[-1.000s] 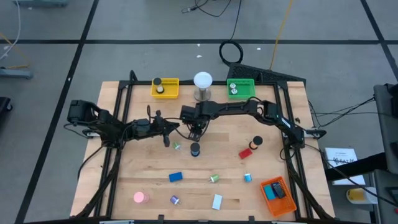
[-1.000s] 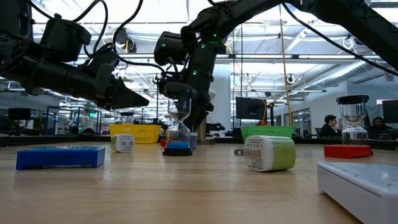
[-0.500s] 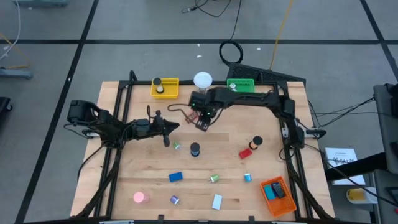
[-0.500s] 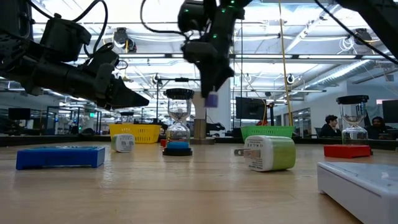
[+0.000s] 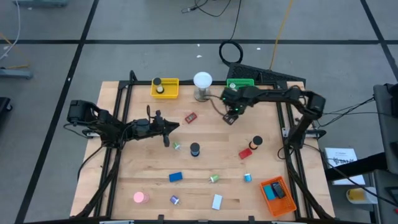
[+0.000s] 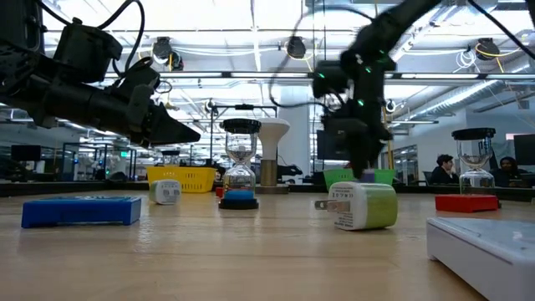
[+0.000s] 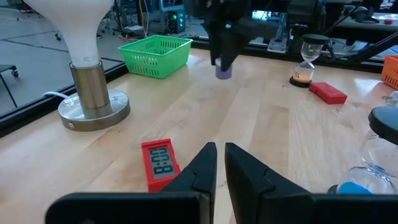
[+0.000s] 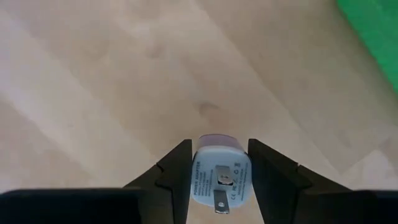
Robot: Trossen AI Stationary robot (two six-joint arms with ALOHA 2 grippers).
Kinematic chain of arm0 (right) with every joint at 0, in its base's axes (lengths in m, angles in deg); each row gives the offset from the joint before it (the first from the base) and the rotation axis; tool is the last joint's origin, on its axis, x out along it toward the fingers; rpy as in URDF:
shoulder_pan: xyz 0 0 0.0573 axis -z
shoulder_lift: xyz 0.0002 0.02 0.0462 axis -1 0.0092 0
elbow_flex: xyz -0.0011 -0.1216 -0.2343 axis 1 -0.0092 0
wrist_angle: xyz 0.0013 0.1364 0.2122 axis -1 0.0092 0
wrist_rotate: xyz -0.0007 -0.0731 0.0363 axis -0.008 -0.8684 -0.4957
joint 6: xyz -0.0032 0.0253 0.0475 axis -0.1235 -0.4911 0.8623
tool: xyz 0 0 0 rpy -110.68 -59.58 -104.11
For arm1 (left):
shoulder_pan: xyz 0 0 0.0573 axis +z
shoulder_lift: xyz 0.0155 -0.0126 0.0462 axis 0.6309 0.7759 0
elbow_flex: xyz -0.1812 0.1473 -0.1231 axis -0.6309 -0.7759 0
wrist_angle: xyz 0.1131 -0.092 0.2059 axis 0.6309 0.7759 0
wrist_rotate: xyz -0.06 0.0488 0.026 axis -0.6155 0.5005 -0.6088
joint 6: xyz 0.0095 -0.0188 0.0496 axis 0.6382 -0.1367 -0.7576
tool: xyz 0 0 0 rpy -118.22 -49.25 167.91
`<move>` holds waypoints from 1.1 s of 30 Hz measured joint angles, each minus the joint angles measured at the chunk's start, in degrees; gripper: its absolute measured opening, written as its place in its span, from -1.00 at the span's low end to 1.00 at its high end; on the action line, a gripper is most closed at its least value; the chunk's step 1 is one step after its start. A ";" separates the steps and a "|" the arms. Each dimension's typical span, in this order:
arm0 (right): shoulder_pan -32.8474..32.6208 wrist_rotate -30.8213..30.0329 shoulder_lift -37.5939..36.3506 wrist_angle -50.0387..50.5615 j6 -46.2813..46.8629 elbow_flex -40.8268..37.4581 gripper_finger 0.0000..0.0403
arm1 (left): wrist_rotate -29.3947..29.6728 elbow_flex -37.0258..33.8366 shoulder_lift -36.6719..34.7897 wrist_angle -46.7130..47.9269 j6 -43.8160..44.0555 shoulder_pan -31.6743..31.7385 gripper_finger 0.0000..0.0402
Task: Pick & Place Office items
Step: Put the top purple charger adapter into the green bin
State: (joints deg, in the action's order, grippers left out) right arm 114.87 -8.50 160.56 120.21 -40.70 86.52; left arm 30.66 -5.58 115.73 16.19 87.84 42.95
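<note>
Risk first, from the high view: the right gripper (image 5: 232, 117) hangs above bare wood just near of the green tray (image 5: 241, 88), pinching a small lilac plug (image 5: 230, 119); the hold looks shallow, so a jerk could drop the plug short of the tray or clip its rim. The left gripper (image 5: 166, 132) waits at mid-left, fingers pressed together, holding nothing. Loose items lie scattered nearer: a red clock (image 5: 189, 117), a black-capped hourglass (image 5: 195, 149), a blue block (image 5: 175, 177), a pink disc (image 5: 139, 198).

Low view: the right gripper (image 6: 365, 173) hangs clear of the table, the plug barely showing at its tip, behind a glossy green-and-white charger (image 6: 359, 206) lying on its side.

Left wrist view: the tray (image 7: 155, 55) is open plastic mesh, which could snag the prongs; the ball stand (image 7: 93, 107) is brushed metal.

Right wrist view: the fingers (image 8: 176, 172) clamp the plug (image 8: 220, 173), a smooth rounded cube with a metal prong; slick plastic may twist in the grip
</note>
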 joint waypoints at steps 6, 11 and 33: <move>7.03 0.28 -2.82 -8.40 0.07 -7.07 -0.38 | 0.01 0.00 0.01 -0.05 -0.01 0.00 -0.81; 11.68 0.21 -1.61 -11.15 0.06 -7.28 -0.38 | 0.00 0.00 0.02 -0.09 0.00 -0.02 -0.81; 15.46 3.14 -1.85 -11.88 -1.06 -6.68 -0.09 | 0.01 0.02 0.02 -0.15 -0.02 -0.02 -0.81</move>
State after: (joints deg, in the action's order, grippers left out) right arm 130.33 -5.36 158.71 108.33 -41.76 79.84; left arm 30.67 -5.56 115.75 16.04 87.82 42.93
